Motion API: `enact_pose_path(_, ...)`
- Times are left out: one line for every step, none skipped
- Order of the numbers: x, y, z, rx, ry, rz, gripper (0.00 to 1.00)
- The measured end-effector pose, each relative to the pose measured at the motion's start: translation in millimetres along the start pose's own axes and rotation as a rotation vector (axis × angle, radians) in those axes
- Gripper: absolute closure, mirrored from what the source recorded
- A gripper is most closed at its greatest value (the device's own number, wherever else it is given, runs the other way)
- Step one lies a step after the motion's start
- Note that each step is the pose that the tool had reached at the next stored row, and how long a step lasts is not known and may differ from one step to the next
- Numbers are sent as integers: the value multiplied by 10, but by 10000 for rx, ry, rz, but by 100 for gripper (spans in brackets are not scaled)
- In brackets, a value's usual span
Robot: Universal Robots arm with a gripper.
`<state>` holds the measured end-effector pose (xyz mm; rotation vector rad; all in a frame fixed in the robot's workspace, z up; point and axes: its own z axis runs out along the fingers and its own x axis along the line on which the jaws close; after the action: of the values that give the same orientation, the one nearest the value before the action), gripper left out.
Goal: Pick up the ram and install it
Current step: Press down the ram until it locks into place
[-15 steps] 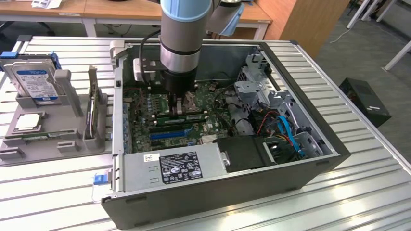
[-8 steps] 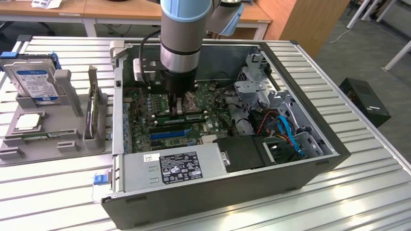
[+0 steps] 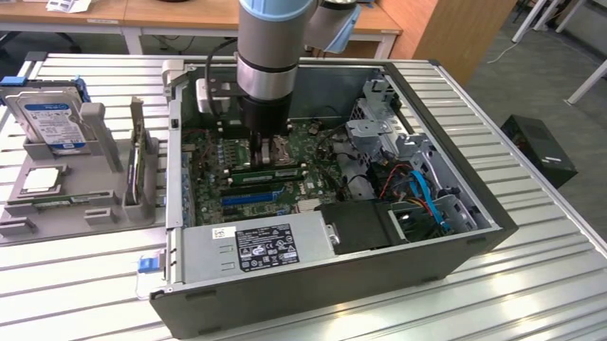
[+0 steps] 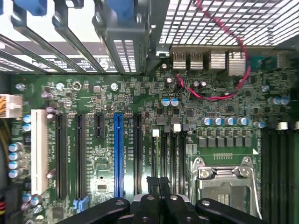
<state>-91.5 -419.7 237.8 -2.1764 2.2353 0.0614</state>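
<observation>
Fingers [image 3: 269, 148] of our arm are clenched together, low inside the open computer case [image 3: 455, 245], just above the motherboard [image 3: 213, 186]. In the wrist view we see those fingers [image 4: 159, 186] pressed side by side over the green board, near the blue slot [image 4: 118, 154] and the empty silver processor socket [image 4: 223, 184]. From the exterior view the ram [image 3: 267, 171] lies as a thin green stick just on the near side of our fingers, over the memory slots; whether it is fully seated we cannot tell. On the slatted bench [image 3: 531, 284], at the exterior view's left, a grey holder [image 3: 90, 206] carries a hard drive [image 3: 50, 121]. A grey power supply [image 3: 261, 245] sits at the case's near edge.
</observation>
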Motion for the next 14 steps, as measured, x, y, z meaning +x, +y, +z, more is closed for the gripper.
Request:
enact_pose_path(-2, 1, -33, 0, -1, 1, 89)
enact_pose_path(-3, 1, -70, 0, 0, 1, 89)
enact_pose_path(-5, 1, -110, 1, -2, 1, 89)
enact_pose_path(-6, 1, -149, 0, 0, 1, 89)
enact_pose_path(-8, 2, -188, 0, -1, 1, 89)
enact_pose_path(-10, 2, -229, 0, 0, 1, 89)
enact_pose_path(-11, 3, -270, 0, -1, 1, 89)
enact_pose_path(-13, 3, -315, 0, 0, 0, 89)
enact_pose_path(-16, 3, -364, 0, -1, 0, 89)
enact_pose_path(-18, 4, -407, 0, -2, 0, 89)
enact_pose_path(-19, 4, -452, 0, 0, 1, 89)
enact_pose_path(-21, 5, -497, 0, 0, 2, 89)
enact_pose_path(-23, 6, -541, 0, -1, 1, 89)
enact_pose_path(-25, 6, -588, 0, -1, 0, 89)
